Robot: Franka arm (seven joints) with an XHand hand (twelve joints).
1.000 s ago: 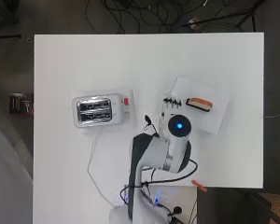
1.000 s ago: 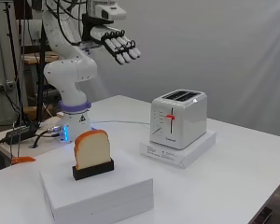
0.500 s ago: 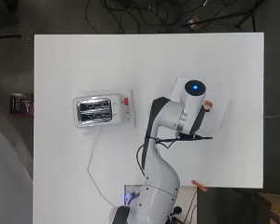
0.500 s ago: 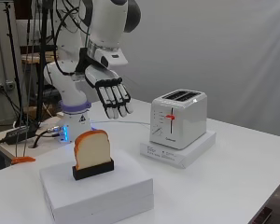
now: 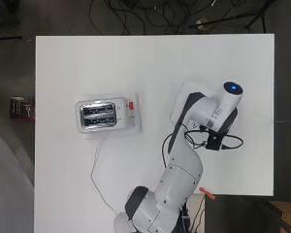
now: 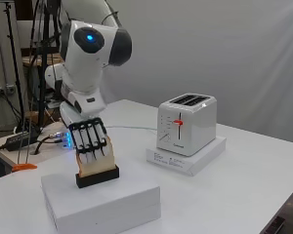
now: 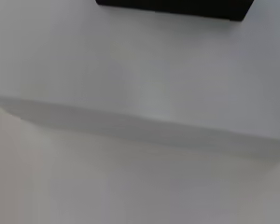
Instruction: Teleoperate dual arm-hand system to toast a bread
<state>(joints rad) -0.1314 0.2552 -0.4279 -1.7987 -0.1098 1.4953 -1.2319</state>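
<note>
A slice of bread [image 6: 101,162] stands upright in a black holder [image 6: 97,176] on a white box [image 6: 102,204]. My hand [image 6: 90,140] hangs over it with straight fingers pointing down, lying across the slice's near face; the thumb is hidden. The white toaster [image 6: 187,124] stands to the right on a flat white base [image 6: 188,157], its red lever up and both slots empty. From overhead the toaster [image 5: 103,115] sits left of centre; the arm covers the bread and hand, leaving only a corner of the box [image 5: 179,104] visible. The wrist view shows the holder's edge [image 7: 172,8] and the box top [image 7: 130,70].
The toaster's white cable [image 5: 99,165] trails toward the arm's base. A small orange item [image 6: 23,167] lies at the table's edge near the base. Open table lies between box and toaster and beyond the toaster.
The arm has swung over the white box and the hand has dropped from mid-air down onto the bread slice. The toaster and box have stayed put.
</note>
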